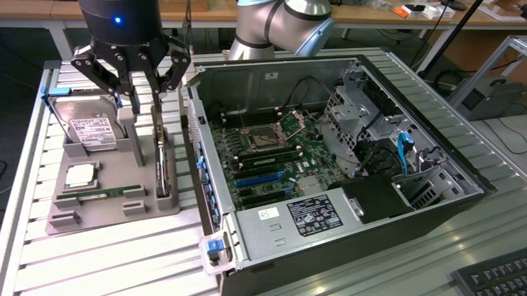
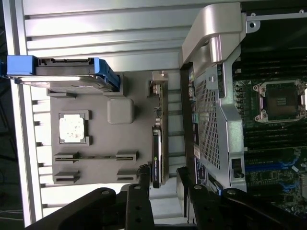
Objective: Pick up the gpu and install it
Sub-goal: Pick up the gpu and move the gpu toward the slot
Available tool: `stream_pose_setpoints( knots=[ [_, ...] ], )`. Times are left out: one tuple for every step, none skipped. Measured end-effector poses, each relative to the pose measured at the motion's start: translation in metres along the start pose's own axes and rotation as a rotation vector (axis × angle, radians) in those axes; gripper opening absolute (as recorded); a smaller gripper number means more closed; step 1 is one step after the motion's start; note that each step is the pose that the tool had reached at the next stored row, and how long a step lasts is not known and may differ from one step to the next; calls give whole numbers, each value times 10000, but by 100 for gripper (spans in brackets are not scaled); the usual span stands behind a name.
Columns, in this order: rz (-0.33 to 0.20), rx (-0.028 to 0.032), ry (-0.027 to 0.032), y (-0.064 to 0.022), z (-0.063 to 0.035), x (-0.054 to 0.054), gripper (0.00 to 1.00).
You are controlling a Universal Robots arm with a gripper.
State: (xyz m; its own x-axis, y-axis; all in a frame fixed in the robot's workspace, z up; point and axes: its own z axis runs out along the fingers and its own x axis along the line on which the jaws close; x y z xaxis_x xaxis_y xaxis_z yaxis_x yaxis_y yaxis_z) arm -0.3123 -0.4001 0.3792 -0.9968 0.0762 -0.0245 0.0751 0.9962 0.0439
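The gpu (image 1: 161, 161) stands on edge in a slot along the side of the grey holder (image 1: 107, 213) nearest the computer case, a slim dark card with a silvery bracket at its far end. My gripper (image 1: 142, 91) hangs just above it, open and holding nothing. In the wrist view the gpu (image 2: 158, 139) appears as a thin dark strip, and the gripper (image 2: 164, 178) has one dark finger on each side of the card's near end, with a gap on both sides.
The holder (image 2: 100, 139) also carries a hard drive (image 1: 91, 132) in a blue frame, a CPU (image 1: 80, 176) and a green RAM stick (image 1: 103, 194). The open computer case (image 1: 272, 237) lies at the exterior view's right, with its motherboard (image 1: 272, 154) and blue slots (image 1: 259, 180) exposed.
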Motion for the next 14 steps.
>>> stream_pose_setpoints(
  knots=[
    [0, 1, 0, -1, 3, 0, 36],
    [0, 1, 0, -2, 7, 0, 36],
    [0, 1, 0, -3, 8, 0, 36],
    [0, 0, 0, -3, 10, 1, 36],
    [0, 0, 0, -4, 12, 1, 36],
    [0, 0, 0, -5, 14, 1, 36],
    [0, 0, 0, -5, 16, 1, 36],
    [0, 1, 0, -6, 17, 1, 36],
    [0, 1, 0, -6, 18, 1, 36],
    [0, 1, 0, -7, 20, 1, 36],
    [0, 1, 0, -7, 21, 2, 36],
    [0, 0, 0, -8, 23, 2, 36],
    [1, 0, 0, -9, 26, 3, 36],
    [0, 0, 0, -9, 28, 3, 36]
  ],
)
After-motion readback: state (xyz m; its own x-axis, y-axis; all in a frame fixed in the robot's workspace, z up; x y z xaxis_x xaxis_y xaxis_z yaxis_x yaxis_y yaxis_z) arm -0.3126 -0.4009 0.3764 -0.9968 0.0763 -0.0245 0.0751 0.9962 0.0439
